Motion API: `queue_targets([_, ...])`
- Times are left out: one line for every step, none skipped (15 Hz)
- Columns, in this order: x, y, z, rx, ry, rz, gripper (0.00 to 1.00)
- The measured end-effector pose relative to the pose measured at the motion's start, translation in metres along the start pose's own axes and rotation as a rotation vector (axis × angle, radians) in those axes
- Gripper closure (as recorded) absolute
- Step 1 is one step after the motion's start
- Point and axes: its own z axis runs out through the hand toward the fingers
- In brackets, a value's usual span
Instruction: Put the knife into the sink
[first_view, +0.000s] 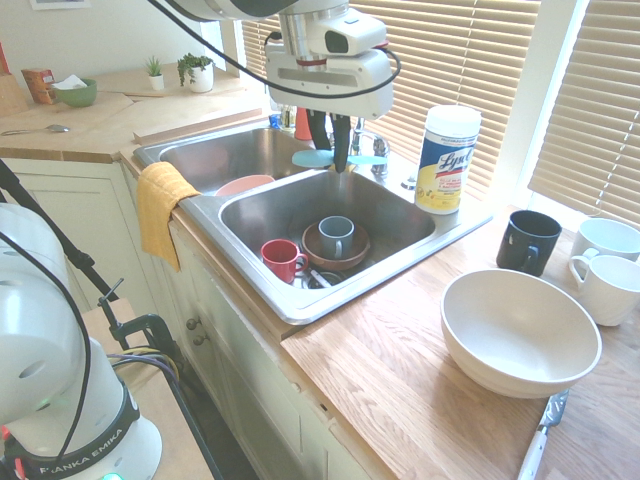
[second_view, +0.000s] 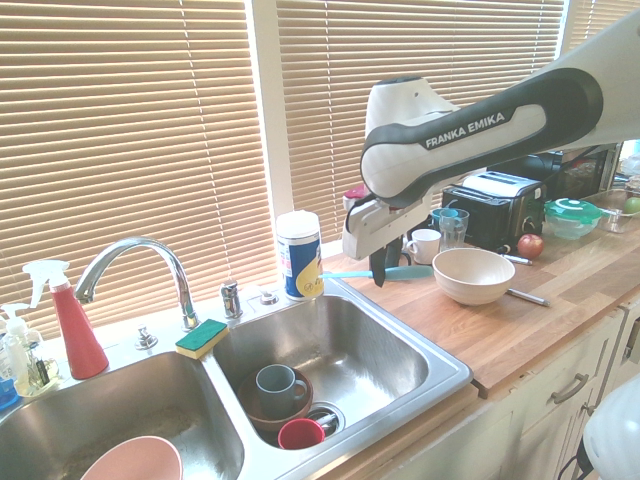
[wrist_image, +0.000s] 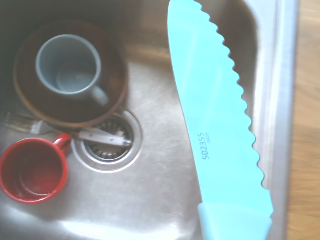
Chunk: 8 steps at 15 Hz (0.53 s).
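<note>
My gripper (first_view: 334, 160) is shut on the turquoise knife (first_view: 368, 160), which it holds level above the back part of the sink (first_view: 265, 210). From the other side the gripper (second_view: 379, 276) hangs over the sink's (second_view: 385, 350) far right corner, the knife (second_view: 410, 271) sticking out both ways. The wrist view looks straight down past the wavy blade (wrist_image: 215, 125) onto the basin floor. There a red mug (wrist_image: 32, 170) sits beside a brown bowl (wrist_image: 107, 65) that holds a grey mug (wrist_image: 67, 65).
A utensil lies across the drain (wrist_image: 107, 145). The faucet (second_view: 135, 255) and a green sponge (second_view: 202, 337) are behind the divider. A wipes canister (first_view: 447, 160) stands at the rim. A white bowl (first_view: 520, 330), dark mug (first_view: 528, 240) and metal-bladed knife (first_view: 540, 440) are on the counter.
</note>
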Motion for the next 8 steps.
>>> queue_targets([-0.007,-0.011,0.013,0.008,0.013,0.013,1.00])
queue_targets([-0.013,-0.023,0.032,0.015,0.021,0.029,1.00])
queue_targets([-0.016,-0.032,0.053,0.020,0.027,0.046,1.00])
queue_targets([-0.018,-0.040,0.074,0.025,0.030,0.068,1.00])
queue_targets([-0.018,-0.046,0.093,0.032,0.034,0.091,1.00])
queue_targets([-0.019,-0.050,0.113,0.033,0.036,0.112,1.00])
queue_targets([-0.019,-0.053,0.131,0.025,0.027,0.130,1.00])
queue_targets([-0.021,-0.055,0.148,0.015,0.014,0.143,1.00])
